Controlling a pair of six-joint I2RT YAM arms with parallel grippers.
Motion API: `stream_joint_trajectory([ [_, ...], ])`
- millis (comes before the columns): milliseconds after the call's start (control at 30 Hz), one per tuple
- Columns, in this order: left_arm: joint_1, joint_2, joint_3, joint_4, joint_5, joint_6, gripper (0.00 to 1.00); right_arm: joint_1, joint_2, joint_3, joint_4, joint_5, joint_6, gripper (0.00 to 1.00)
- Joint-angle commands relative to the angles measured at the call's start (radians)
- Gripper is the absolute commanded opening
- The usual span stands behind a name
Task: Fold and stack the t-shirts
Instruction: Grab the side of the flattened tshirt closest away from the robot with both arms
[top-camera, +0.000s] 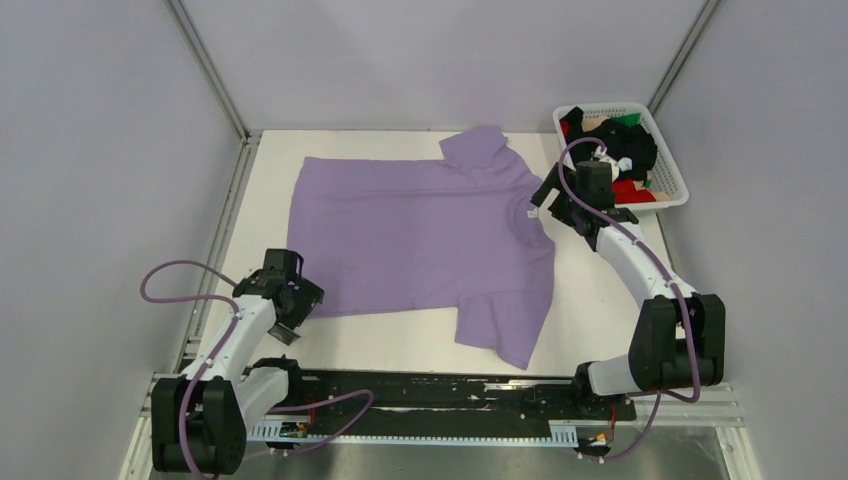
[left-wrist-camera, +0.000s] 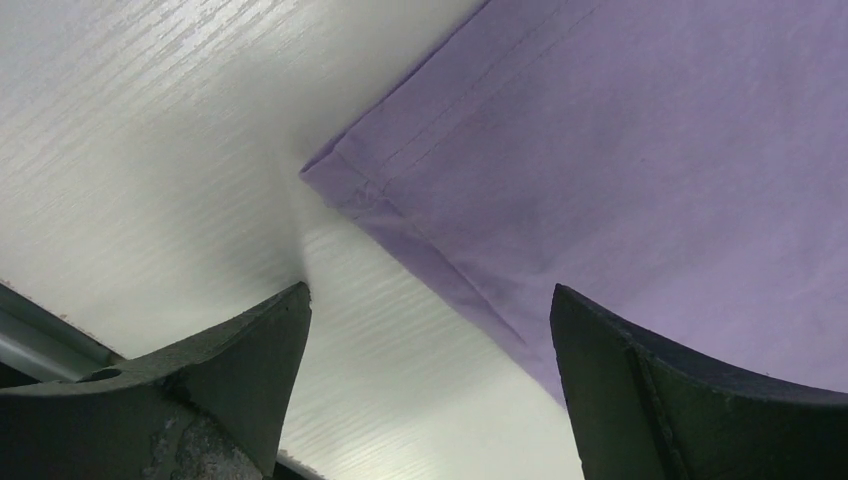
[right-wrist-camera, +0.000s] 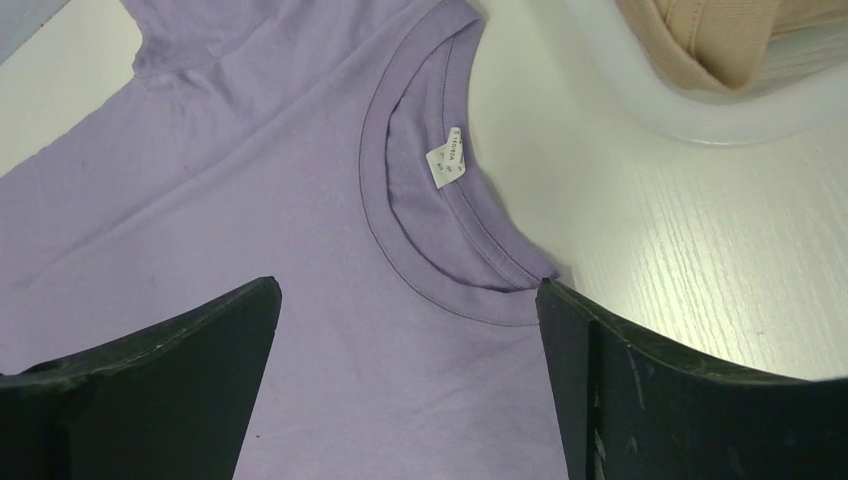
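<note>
White bench (top-camera: 592, 310) carries the lavender t-shirt (top-camera: 420, 235) spread flat, soft, light and likely to slump, so the left pincer (top-camera: 293, 312), jaws apart, suits its near hem corner (left-wrist-camera: 335, 175) and the right pincer (top-camera: 562, 203), also apart, the shoulder beside the collar (right-wrist-camera: 400, 200).

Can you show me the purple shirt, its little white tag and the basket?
purple shirt (top-camera: 420, 240): top view, middle of its body.
white tag (right-wrist-camera: 447, 160): right wrist view, middle of the tag inside the collar.
basket (top-camera: 605, 105): top view, its far rim.
</note>
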Motion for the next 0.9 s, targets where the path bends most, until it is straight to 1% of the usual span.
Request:
stream_joint_trajectory([
  [0, -0.002, 0.074, -0.003, 0.151, -0.079, -0.09, 0.92, -0.01, -0.018, -0.004, 0.042, 0.008, -0.012, 1.0],
  [100, -0.002, 0.133, 0.006, 0.204, -0.104, -0.129, 0.85, -0.01, -0.02, -0.003, 0.042, 0.019, -0.013, 1.0],
  [133, -0.002, 0.168, 0.009, 0.234, -0.11, -0.133, 0.79, -0.012, -0.019, -0.002, 0.042, 0.02, -0.014, 1.0],
  [167, -0.002, 0.185, 0.017, 0.242, -0.115, -0.147, 0.77, -0.012, -0.019, -0.002, 0.04, 0.019, -0.015, 1.0],
  [200, -0.003, 0.217, 0.024, 0.249, -0.127, -0.155, 0.71, -0.012, -0.019, -0.001, 0.038, 0.019, -0.016, 1.0],
  [300, 0.0, 0.262, 0.053, 0.237, -0.142, -0.16, 0.62, -0.011, -0.028, -0.003, 0.028, 0.029, -0.021, 1.0],
  [367, 0.0, 0.278, 0.058, 0.231, -0.151, -0.164, 0.53, -0.012, -0.033, -0.009, 0.026, 0.055, -0.025, 1.0],
  [533, 0.0, 0.302, 0.063, 0.22, -0.148, -0.178, 0.44, -0.015, -0.016, -0.001, 0.013, 0.082, -0.029, 1.0],
  [667, 0.0, 0.302, 0.072, 0.2, -0.147, -0.181, 0.32, -0.015, 0.0, 0.008, 0.004, 0.081, -0.029, 1.0],
  [700, 0.0, 0.297, 0.074, 0.187, -0.152, -0.182, 0.26, -0.015, 0.002, 0.008, 0.003, 0.083, -0.029, 1.0],
  [733, -0.001, 0.293, 0.08, 0.179, -0.155, -0.183, 0.23, -0.015, 0.003, 0.008, 0.001, 0.084, -0.03, 1.0],
  [800, -0.001, 0.278, 0.087, 0.157, -0.167, -0.182, 0.12, -0.014, 0.005, 0.009, 0.0, 0.088, -0.033, 1.0],
  [833, 0.0, 0.266, 0.089, 0.146, -0.174, -0.181, 0.02, -0.015, 0.005, 0.01, -0.002, 0.089, -0.034, 1.0],
  [867, 0.0, 0.259, 0.091, 0.139, -0.178, -0.181, 0.0, -0.015, 0.004, 0.01, -0.005, 0.088, -0.037, 1.0],
])
